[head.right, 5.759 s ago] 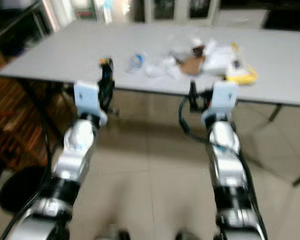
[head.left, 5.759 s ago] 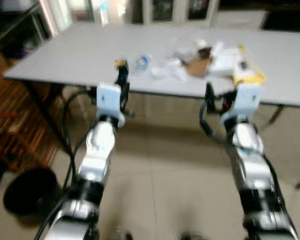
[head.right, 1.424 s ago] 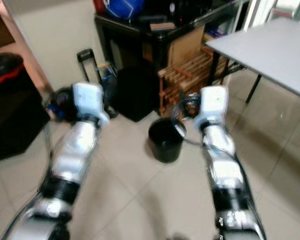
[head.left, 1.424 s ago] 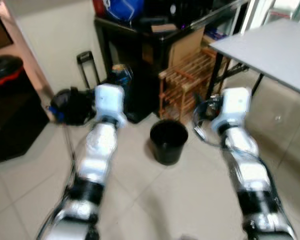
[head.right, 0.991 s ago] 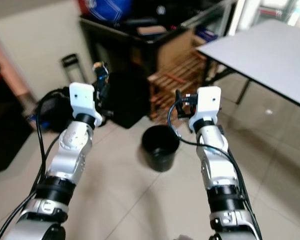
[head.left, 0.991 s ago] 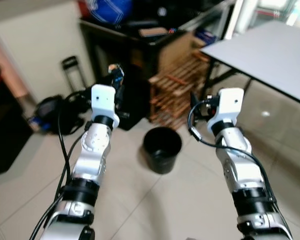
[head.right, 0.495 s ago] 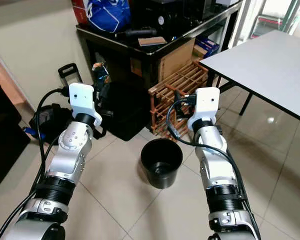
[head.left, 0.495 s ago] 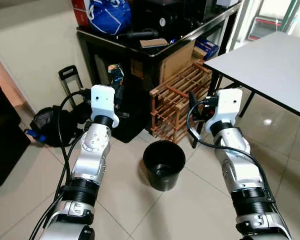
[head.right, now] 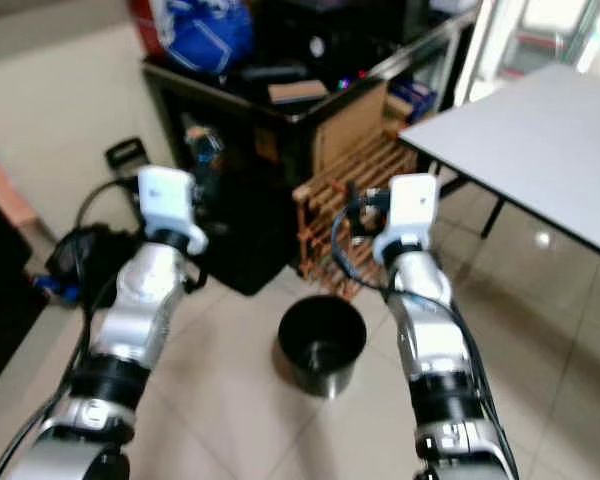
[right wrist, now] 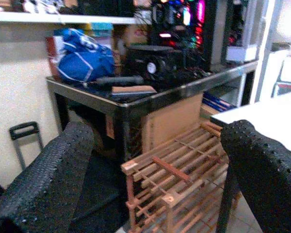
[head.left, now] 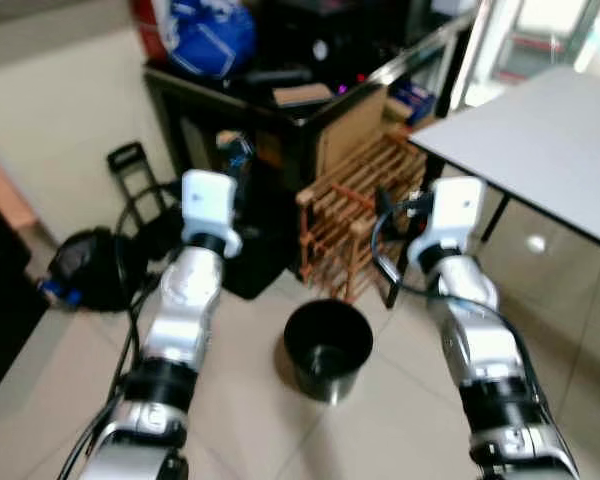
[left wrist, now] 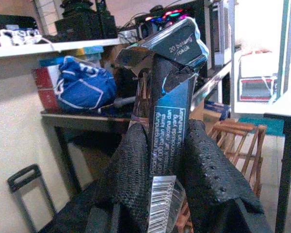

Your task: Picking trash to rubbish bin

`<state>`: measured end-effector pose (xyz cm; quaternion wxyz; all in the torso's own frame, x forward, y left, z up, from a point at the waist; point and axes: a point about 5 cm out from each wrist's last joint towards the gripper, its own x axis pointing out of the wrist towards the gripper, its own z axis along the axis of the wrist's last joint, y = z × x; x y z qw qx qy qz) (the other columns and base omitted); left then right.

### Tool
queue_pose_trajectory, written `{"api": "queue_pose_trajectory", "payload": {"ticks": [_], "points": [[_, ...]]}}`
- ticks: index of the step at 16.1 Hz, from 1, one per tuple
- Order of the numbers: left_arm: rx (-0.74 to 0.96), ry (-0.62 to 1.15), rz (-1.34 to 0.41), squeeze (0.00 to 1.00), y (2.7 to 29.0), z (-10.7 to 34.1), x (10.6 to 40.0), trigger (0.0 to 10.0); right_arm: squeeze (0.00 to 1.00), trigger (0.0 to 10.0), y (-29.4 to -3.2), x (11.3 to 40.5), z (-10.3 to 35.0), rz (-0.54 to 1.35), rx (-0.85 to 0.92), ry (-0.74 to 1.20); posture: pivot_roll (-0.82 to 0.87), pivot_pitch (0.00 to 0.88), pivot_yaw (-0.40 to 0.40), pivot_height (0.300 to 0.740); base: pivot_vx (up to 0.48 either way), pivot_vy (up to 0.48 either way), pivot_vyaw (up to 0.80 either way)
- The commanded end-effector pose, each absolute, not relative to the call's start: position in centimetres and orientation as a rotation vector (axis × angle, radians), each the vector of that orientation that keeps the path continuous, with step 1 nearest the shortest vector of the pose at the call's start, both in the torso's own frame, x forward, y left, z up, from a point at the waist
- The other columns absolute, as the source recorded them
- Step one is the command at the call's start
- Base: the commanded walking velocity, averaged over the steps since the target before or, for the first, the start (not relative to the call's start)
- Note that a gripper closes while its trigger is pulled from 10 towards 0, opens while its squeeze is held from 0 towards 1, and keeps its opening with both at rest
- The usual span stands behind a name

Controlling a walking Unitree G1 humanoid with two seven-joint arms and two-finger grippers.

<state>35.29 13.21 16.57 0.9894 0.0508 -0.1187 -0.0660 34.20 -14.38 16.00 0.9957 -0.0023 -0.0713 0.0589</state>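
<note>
A black round rubbish bin (head.left: 327,349) stands on the tiled floor between my two arms, a little ahead of me. My left gripper (head.left: 236,155) is held up left of the bin and is shut on a crumpled dark cigarette pack (left wrist: 169,92) with blue print and a barcode, pinched between both black fingers (left wrist: 131,165). My right gripper (head.left: 388,205) is raised at about the same height, right of the bin, open with nothing between its fingers (right wrist: 48,170).
Behind the bin stand a wooden slatted rack (head.left: 352,205) and a black shelf unit (head.left: 280,110) carrying a blue bag (head.left: 208,35). A grey table (head.left: 540,140) reaches in from the right. A dark bag and a trolley handle (head.left: 130,165) lie at the left by the wall.
The view has shifted and blurred slightly as I move; the bin sits a bit closer and lower in the picture. Both grippers keep their poses, the left still holding the pack.
</note>
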Motion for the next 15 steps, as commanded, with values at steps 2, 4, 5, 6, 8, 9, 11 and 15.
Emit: {"api": "queue_pose_trajectory", "payload": {"ticks": [2, 4, 5, 6, 8, 9, 11, 15], "points": [[0.098, -0.250, -0.165, 0.00, 12.1, 17.0, 35.4, 10.0, 0.00, 10.0, -15.4, 34.2, 16.5, 0.092, -0.007, -0.161, -0.06, 0.055, 0.050, 0.740, 0.467, 0.000, 0.00], [0.099, -0.244, -0.166, 0.00, 12.1, 16.8, 35.3, 10.0, 0.00, 10.0, -15.5, 34.3, 16.2, 0.086, -0.003, -0.149, -0.06, 0.057, 0.049, 0.740, 0.467, 0.000, -0.40], [0.100, -0.236, -0.166, 0.00, 12.2, 16.5, 35.3, 10.0, 0.00, 10.0, -15.7, 34.3, 15.9, 0.074, 0.005, -0.132, -0.06, 0.059, 0.049, 0.740, 0.472, 0.000, -0.80], [0.101, -0.233, -0.165, 0.00, 12.2, 16.4, 35.3, 10.0, 0.00, 10.0, -15.8, 34.4, 15.9, 0.069, 0.007, -0.129, -0.06, 0.059, 0.049, 0.740, 0.469, 0.000, -0.80], [0.103, -0.226, -0.165, 0.00, 12.3, 16.2, 35.3, 10.0, 0.00, 10.0, -16.1, 34.3, 15.4, 0.053, -0.007, -0.119, -0.06, 0.061, 0.049, 0.740, 0.469, 0.000, -0.80], [0.103, -0.226, -0.165, 0.00, 12.3, 16.2, 35.3, 10.0, 0.00, 10.0, -16.2, 34.3, 15.3, 0.050, -0.009, -0.116, -0.06, 0.061, 0.049, 0.740, 0.469, 0.000, -0.80], [0.106, -0.224, -0.168, 0.00, 12.2, 16.2, 35.3, 10.0, 0.00, 10.0, -16.4, 34.2, 15.1, 0.037, -0.019, -0.113, -0.06, 0.063, 0.050, 0.740, 0.471, 0.000, 0.00], [0.111, -0.227, -0.173, 0.00, 12.2, 16.2, 35.3, 10.0, 0.00, 10.0, -16.3, 34.2, 15.0, 0.035, -0.022, -0.113, -0.06, 0.063, 0.051, 0.740, 0.468, 0.000, 0.00]]}}
